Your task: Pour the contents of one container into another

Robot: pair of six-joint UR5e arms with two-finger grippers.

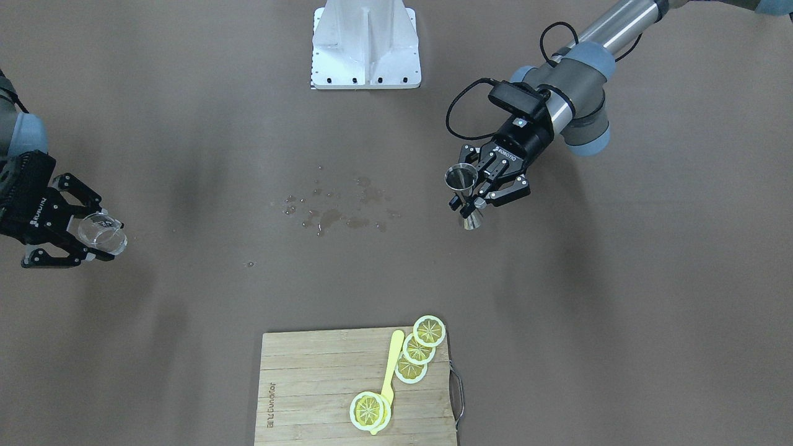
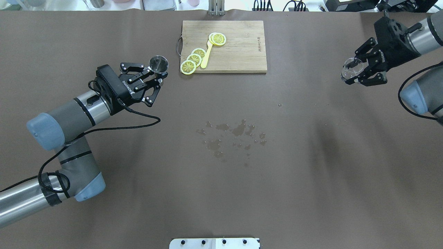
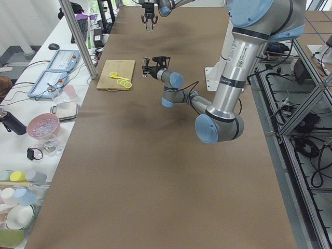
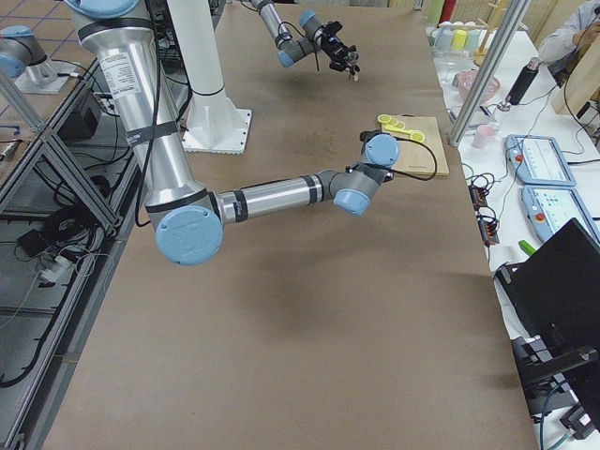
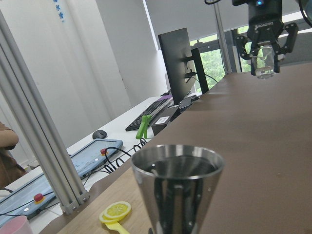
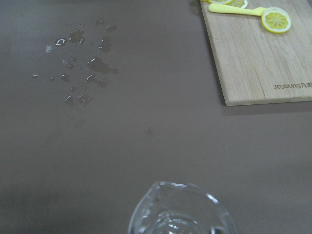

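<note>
Toward the upper left of the overhead view, the left gripper (image 2: pixel 158 76) has its fingers clamped on the narrow waist of the steel jigger (image 2: pixel 159 63), which stands upright with its dark mouth facing up. Well apart from it, at the upper right, the right gripper (image 2: pixel 350 75) holds the clear glass cup (image 2: pixel 352 67) tilted between its closed fingers. Water drops (image 2: pixel 235 133) spot the middle of the table (image 2: pixel 311 180). A wooden board (image 2: pixel 238 48) with lemon slices (image 2: pixel 188 66) lies at top centre.

Polished steel jigger (image 5: pixel 178 190), clear glass cup (image 1: pixel 102 233)
</note>
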